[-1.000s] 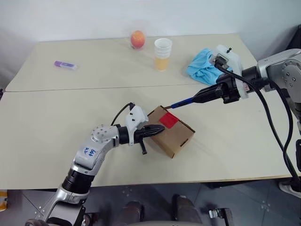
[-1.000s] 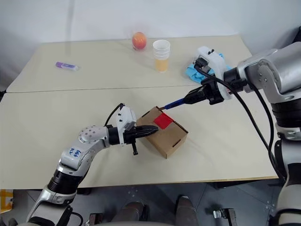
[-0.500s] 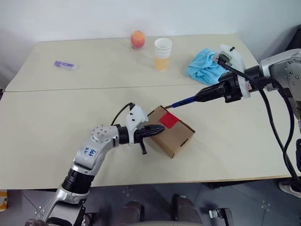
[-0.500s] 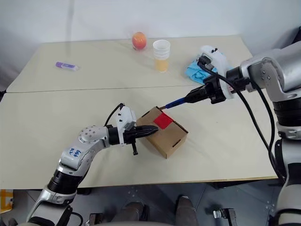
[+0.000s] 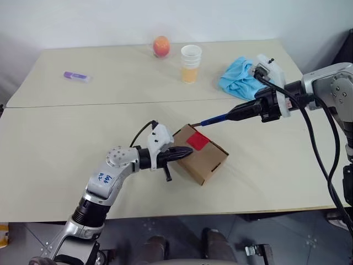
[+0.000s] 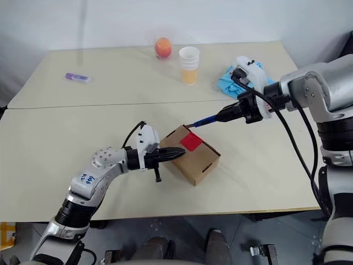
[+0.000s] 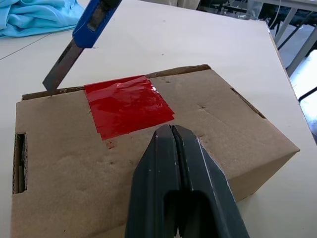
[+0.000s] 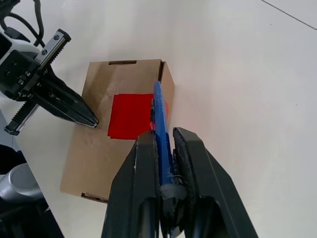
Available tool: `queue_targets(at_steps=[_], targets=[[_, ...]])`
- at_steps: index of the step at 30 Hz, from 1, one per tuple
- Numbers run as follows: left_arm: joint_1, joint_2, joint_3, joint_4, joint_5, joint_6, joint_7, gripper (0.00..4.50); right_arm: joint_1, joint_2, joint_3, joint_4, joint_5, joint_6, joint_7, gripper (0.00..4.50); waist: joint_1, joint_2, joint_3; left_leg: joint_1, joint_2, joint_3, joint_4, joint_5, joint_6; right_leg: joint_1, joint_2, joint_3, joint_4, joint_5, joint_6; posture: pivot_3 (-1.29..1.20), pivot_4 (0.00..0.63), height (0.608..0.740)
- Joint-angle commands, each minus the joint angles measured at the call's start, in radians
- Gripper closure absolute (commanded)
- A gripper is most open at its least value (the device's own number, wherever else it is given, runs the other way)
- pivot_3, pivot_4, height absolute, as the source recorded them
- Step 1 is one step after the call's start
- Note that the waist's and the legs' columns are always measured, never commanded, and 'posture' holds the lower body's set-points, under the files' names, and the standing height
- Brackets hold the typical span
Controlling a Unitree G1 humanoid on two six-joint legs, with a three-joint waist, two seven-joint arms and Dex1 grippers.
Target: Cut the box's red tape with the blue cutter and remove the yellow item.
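- Left gripper [image 5: 185,153]: fingers pressed together, nothing between them. Tips rest on the near part of the box lid, pinning it; in the left wrist view they stop just short of the red tape.
- Box [image 5: 212,160]: brown carton, lying askew near the middle of the table [image 5: 55,143], closer to the near edge than the far one. Lid still shut; a tab slot is visible on the side wall.
- Red tape [image 7: 126,105]: square patch on the lid, reaching the lid's far edge. No cut visible.
- Blue cutter [image 5: 215,119]: pinched in the right gripper [image 6: 223,116], slanting down toward the box. Blade tip sits at the lid's far edge, just beside the tape's corner, not on the tape.
- Yellow item: presumably inside the shut box.
- Step in hand (judgement): placing the blade for the cut; cutting not begun.
- Next move calls for: drawing the tip along the lid's far seam across the tape, left gripper bracing.
- Far side of table: blue cloth [image 5: 237,77] toward the right corner, paper cup [image 5: 191,63], orange-red fruit [image 5: 161,46], purple stick [image 5: 76,77] toward the left edge.
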Motion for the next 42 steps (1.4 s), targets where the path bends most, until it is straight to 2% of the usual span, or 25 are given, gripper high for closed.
queue_targets(at_steps=[1,14,22,28,34,42], targets=[[0.030,0.018,-0.028,0.007,0.015,0.031,-0.012,4.50,-0.003,-0.011,-0.033,-0.025,-0.001,-0.007,-0.002,4.34,0.000,0.000,0.000,0.000,0.000,0.000,0.000,0.000,0.000,0.000,0.000,0.000,0.000,0.000,0.000,0.00,0.150,0.740],[0.033,0.026,-0.026,-0.002,0.011,0.041,-0.018,4.50,0.034,-0.046,-0.050,-0.064,0.026,0.021,0.017,4.34,0.000,0.000,0.000,0.000,0.000,0.000,0.000,0.000,0.000,0.000,0.000,0.000,0.000,0.000,0.000,0.00,0.150,0.740],[0.022,0.026,-0.028,0.004,0.011,0.044,-0.022,4.50,0.050,-0.023,-0.072,-0.086,0.052,0.053,0.000,4.34,0.000,0.000,0.000,0.000,0.000,0.000,0.000,0.000,0.000,0.000,0.000,0.000,0.000,0.000,0.000,0.00,0.150,0.740],[0.024,0.030,-0.023,-0.001,0.011,0.048,-0.023,4.50,0.045,-0.047,-0.076,-0.051,0.032,-0.003,0.021,4.34,0.000,0.000,0.000,0.000,0.000,0.000,0.000,0.000,0.000,0.001,0.000,0.000,0.000,0.000,0.000,0.00,0.150,0.740],[0.025,0.029,-0.023,-0.007,0.010,0.055,-0.023,4.50,-0.002,-0.014,-0.105,-0.008,0.037,-0.020,0.013,4.34,0.000,0.000,0.000,0.000,0.000,0.000,0.000,0.000,0.000,0.001,0.000,0.000,0.000,0.000,0.000,0.00,0.150,0.740],[0.014,0.030,-0.020,-0.005,0.012,0.061,-0.023,4.50,0.029,0.022,-0.093,-0.022,0.021,-0.028,-0.027,4.34,0.001,0.000,0.000,0.000,0.000,0.000,0.000,0.000,0.000,0.001,0.000,0.000,0.000,0.000,0.000,0.00,0.150,0.740]])
